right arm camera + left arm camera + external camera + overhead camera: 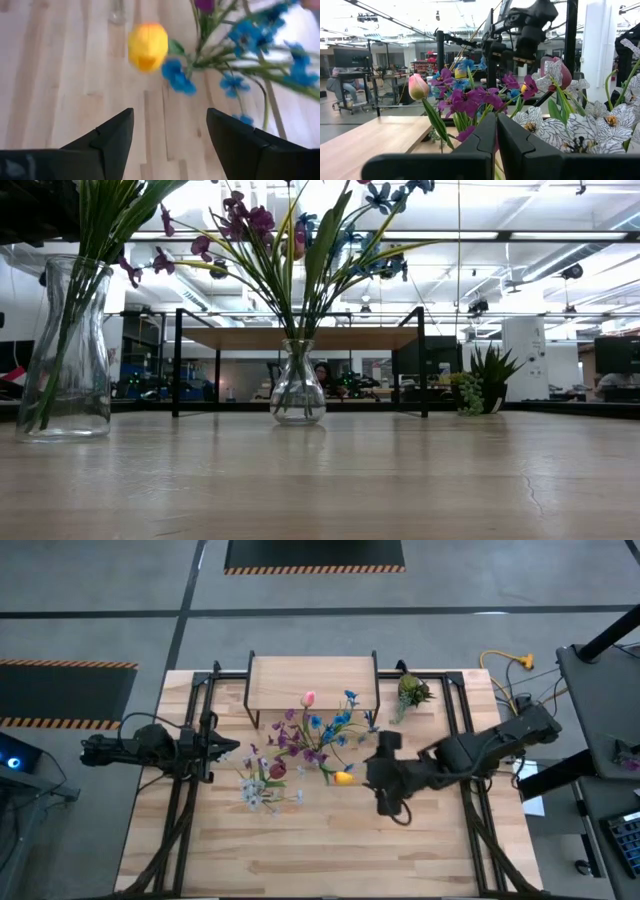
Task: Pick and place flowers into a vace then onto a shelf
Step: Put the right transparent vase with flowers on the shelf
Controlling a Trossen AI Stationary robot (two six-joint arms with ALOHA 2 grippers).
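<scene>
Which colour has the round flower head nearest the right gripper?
Yellow-orange flower head, clearest in the right wrist view.

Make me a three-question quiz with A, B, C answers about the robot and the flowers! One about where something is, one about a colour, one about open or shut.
1. Where is the shelf?
A. at the table's far edge, behind the flowers
B. on the floor
C. under the right arm

2. What colour is the flower head just ahead of the right tool?
A. black
B. yellow-orange
C. silver

3. How are the right tool's fingers?
A. shut tight
B. wide open with nothing between them
C. clamped on a vase

Answers:
1 A, the high view shows the board beyond the flowers.
2 B, the right wrist view shows it glowing yellow-orange.
3 B, bare tabletop shows through the gap.
</scene>
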